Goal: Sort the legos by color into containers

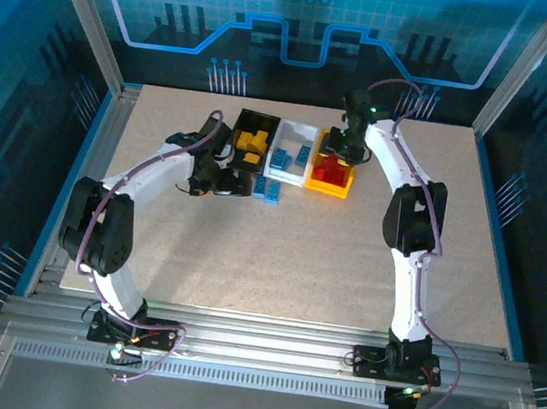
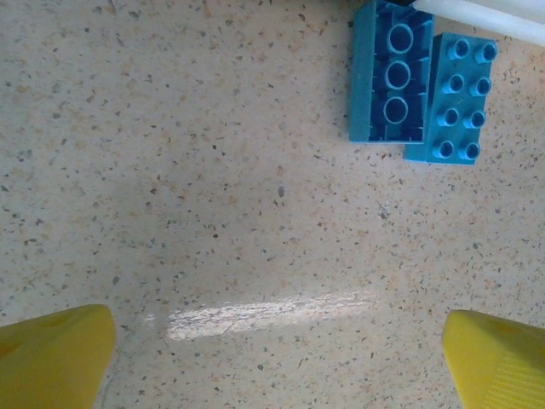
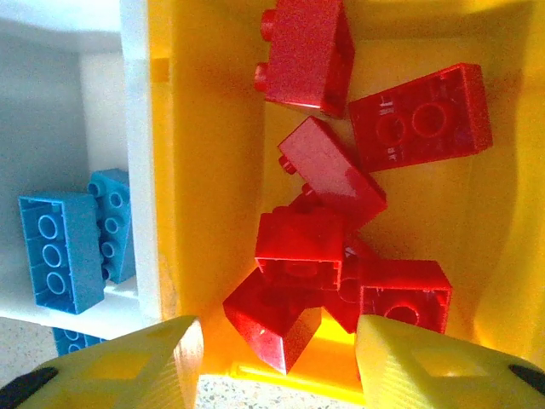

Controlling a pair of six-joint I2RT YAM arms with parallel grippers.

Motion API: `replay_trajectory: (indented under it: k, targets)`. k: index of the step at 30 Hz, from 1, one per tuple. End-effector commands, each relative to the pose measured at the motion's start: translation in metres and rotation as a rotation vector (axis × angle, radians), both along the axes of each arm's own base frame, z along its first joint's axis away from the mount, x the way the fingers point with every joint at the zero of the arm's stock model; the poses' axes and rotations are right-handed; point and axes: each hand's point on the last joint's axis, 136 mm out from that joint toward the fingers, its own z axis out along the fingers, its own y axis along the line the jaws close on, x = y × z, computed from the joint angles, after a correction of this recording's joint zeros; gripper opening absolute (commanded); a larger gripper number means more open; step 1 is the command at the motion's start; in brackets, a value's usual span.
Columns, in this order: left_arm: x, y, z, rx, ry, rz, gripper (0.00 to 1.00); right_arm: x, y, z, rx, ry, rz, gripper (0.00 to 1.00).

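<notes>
- Right gripper (image 3: 277,341) hangs over the yellow bin (image 3: 196,170), jaws partly apart and empty. Red legos (image 3: 328,166) are piled below, so the drop looks done.
- Left gripper (image 2: 272,366) is wide open and empty above the table (image 2: 170,170).
- Two blue legos (image 2: 387,72) lie ahead, beside the white bin (image 2: 485,13).
- Next, lower your left onto one blue. They touch, so the neighbour crowds your grasp.

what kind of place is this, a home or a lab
Most likely a robot lab work cell: left arm and right arm bolted to an aluminium rail frame, a speckled table walled by blue printed panels, and sorting bins.
</notes>
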Motion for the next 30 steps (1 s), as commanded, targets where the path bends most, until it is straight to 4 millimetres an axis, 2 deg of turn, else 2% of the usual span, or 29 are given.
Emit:
replay_trajectory:
  k: [1, 8, 12, 16, 22, 30]
  targets:
    - [-0.002, -0.016, -0.010, -0.025, 0.033, -0.052, 0.99, -0.022, -0.003, 0.019, 0.021, 0.015, 0.002, 0.54]
    - [0.007, -0.037, -0.019, 0.000, 0.031, -0.098, 0.98, -0.071, -0.007, 0.030, 0.064, 0.015, 0.019, 0.55]
    - [0.021, -0.045, -0.024, 0.009, 0.022, -0.092, 0.97, -0.101, -0.013, 0.027, 0.071, 0.038, 0.032, 0.56]
    - [0.037, -0.053, -0.031, 0.019, 0.017, -0.082, 0.91, -0.122, -0.019, 0.027, 0.060, 0.046, 0.045, 0.56]
    - [0.058, -0.061, -0.041, 0.023, 0.012, -0.053, 0.80, -0.130, -0.028, 0.027, 0.053, 0.054, 0.053, 0.56]
    - [0.075, -0.071, -0.052, 0.046, 0.017, -0.056, 0.70, -0.125, -0.034, 0.027, 0.074, 0.058, 0.054, 0.56]
